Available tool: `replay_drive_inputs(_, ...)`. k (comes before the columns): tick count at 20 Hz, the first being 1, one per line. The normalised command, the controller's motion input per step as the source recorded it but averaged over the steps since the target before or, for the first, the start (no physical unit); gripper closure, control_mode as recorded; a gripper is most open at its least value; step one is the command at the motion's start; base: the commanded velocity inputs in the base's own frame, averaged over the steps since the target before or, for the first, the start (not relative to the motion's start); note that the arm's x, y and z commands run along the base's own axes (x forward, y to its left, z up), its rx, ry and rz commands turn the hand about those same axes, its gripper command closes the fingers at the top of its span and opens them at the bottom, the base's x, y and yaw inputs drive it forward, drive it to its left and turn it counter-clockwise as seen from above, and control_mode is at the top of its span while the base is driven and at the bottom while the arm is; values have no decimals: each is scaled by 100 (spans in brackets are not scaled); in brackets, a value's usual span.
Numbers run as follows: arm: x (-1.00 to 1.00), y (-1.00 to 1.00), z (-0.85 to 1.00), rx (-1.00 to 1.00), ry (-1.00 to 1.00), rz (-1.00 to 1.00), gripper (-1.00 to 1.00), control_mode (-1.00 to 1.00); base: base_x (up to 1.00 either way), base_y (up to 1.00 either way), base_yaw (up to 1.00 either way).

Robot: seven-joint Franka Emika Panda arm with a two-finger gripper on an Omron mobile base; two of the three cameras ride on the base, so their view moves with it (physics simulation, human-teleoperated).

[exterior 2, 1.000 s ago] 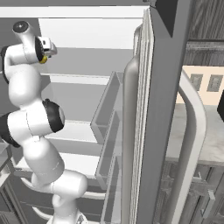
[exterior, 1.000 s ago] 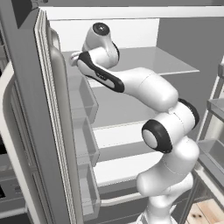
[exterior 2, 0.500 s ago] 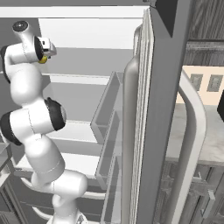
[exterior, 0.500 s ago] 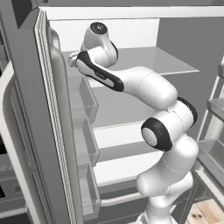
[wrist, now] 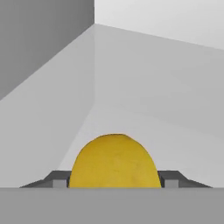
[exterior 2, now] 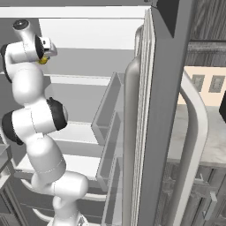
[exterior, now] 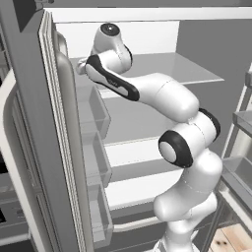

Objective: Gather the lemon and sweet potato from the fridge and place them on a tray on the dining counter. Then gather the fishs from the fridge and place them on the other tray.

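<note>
Between the gripper [wrist: 113, 183] fingertips [wrist: 59, 179] sits one lemon [wrist: 113, 162], lower half hidden behind the grey gripper body. Jaws flank it closely on both sides; actual contact can't be confirmed. Lemon rests on the upper fridge [exterior: 147, 69] shelf, barely visible in the right base view. No readable labels anywhere.

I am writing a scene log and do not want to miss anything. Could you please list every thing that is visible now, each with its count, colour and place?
lemon: one, yellow, on the grey upper shelf inside the fridge, between the two fingertips.
fridge: one, grey with pale inside, both doors open.
door bins: three visible on each door, grey.
fridge handles: two, pale, one on the outside of each open door.
gripper: one, dark fingertips either side of the lemon; whether they press it is unclear.
arm: one, white with dark joints, reaching into the fridge.
</note>
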Motion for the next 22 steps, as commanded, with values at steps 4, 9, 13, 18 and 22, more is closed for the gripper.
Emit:
replay_drive_inputs(4, -12, -3, -37, 0, -12, 0, 100, -100, 0, 0, 0)
replay_drive_inputs(9, -55, -10, -33, 0, -18, 0, 100, -100, 0, 0, 0)
replay_drive_inputs(13, -100, -24, 12, 2, -9, 0, 100, -100, 0, 0, 0)
replay_drive_inputs(18, -100, -29, 21, 0, -3, 0, 100, -100, 0, 0, 0)
replay_drive_inputs(22, -93, -40, 35, 0, -3, 0, 100, -100, 0, 0, 0)
